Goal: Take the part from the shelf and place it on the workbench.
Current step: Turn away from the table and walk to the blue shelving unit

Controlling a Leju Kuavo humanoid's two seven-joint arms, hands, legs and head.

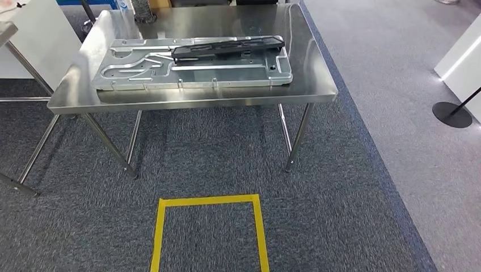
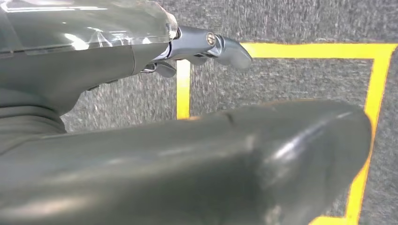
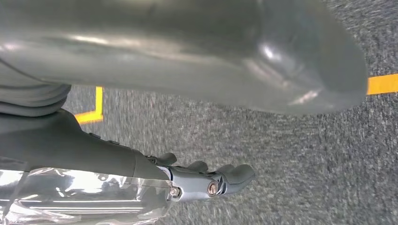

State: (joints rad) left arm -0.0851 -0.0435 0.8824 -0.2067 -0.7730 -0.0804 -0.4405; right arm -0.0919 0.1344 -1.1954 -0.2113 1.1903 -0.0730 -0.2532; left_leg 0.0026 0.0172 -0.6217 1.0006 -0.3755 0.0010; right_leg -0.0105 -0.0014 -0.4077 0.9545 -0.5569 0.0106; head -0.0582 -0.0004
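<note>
A steel workbench (image 1: 309, 85) stands ahead of me in the head view. On it lies a large flat silver metal part (image 1: 193, 72), and a long black part (image 1: 227, 48) rests across its far side. My left hand (image 2: 141, 140) hangs over the carpet with its fingers (image 2: 225, 49) stretched out and nothing in it. My right hand (image 3: 117, 157) also hangs above the carpet, its fingers (image 3: 230, 176) straight and apart, holding nothing.
A yellow tape square (image 1: 209, 199) marks the grey carpet in front of the bench. Another table's legs (image 1: 31, 71) stand at the left. A black stanchion base (image 1: 452, 114) and a white block (image 1: 462, 56) sit on the lighter floor at the right.
</note>
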